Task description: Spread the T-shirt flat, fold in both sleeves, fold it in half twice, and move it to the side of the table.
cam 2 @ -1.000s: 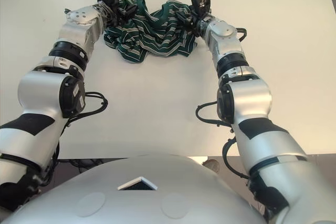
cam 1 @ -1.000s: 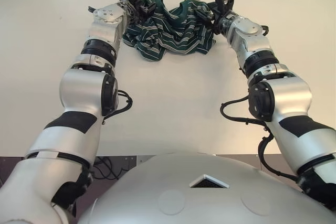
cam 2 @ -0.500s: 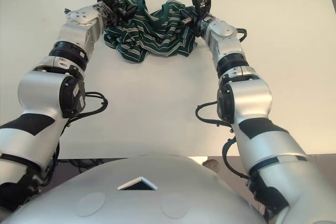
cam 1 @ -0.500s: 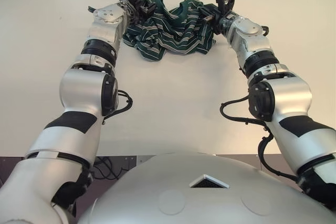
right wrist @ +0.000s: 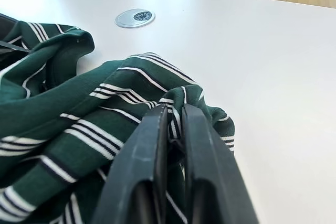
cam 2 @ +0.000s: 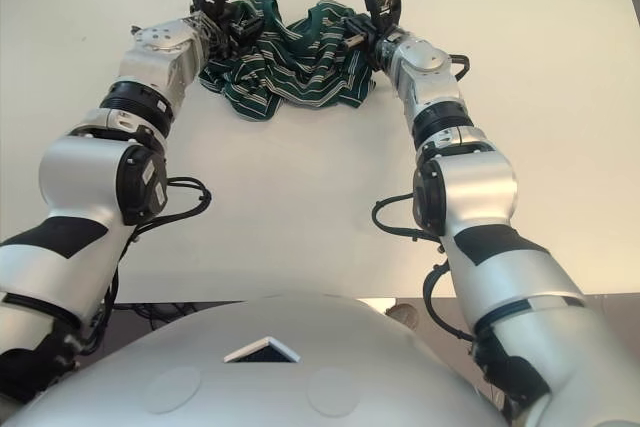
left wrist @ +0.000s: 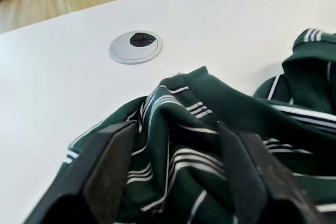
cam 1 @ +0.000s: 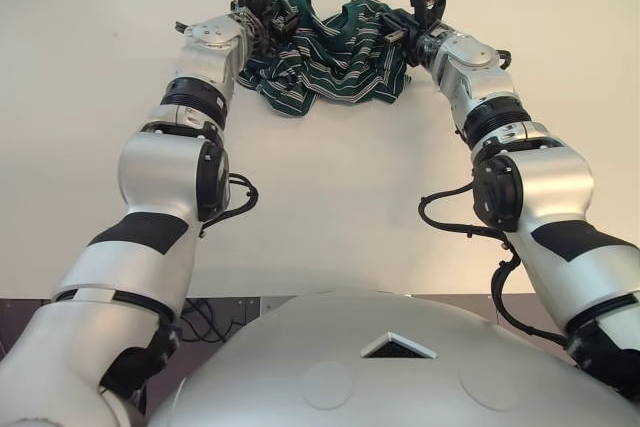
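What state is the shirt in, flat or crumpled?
Crumpled: the shirt lies in a heap of ridges and folds on the table, not flat.

The T-shirt (cam 1: pixel 330 55) is soft matt cloth on a smooth, faintly glossy table (cam 1: pixel 330 177).

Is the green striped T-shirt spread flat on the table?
No, the T-shirt lies crumpled in a heap of folds and ridges on the white table.
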You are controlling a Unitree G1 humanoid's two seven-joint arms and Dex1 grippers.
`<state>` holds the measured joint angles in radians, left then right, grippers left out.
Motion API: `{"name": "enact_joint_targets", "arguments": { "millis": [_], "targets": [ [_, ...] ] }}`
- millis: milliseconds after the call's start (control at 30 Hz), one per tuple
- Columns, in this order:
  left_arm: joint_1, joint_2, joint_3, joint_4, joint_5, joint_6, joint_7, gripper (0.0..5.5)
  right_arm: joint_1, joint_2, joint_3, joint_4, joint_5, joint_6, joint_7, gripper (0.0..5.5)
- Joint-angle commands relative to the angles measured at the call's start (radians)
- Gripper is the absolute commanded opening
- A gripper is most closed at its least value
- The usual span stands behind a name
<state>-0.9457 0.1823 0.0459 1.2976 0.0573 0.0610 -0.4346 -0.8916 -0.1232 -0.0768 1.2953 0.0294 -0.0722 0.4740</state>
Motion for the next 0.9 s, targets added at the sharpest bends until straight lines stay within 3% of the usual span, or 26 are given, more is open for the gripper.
{"name": "enact_joint_targets", "arguments": {
  "millis": [33,500,900],
  "targets": [
    [-0.022,-0.003,0.017,0.012,-0.011,0.023,-0.001,2.2,-0.027,0.027,-0.003,0.004,-0.008,0.014,-0.008,0.0],
    [-0.016,0.003,0.043,0.009,-0.017,0.01,-0.015,0.06,-0.022,0.032,-0.009,0.001,-0.006,0.014,-0.008,0.0],
    [-0.057,0.04,0.091,-0.023,-0.073,-0.032,-0.071,0.02,-0.069,-0.003,-0.044,-0.06,0.032,-0.034,0.037,0.0]
  ]
}}
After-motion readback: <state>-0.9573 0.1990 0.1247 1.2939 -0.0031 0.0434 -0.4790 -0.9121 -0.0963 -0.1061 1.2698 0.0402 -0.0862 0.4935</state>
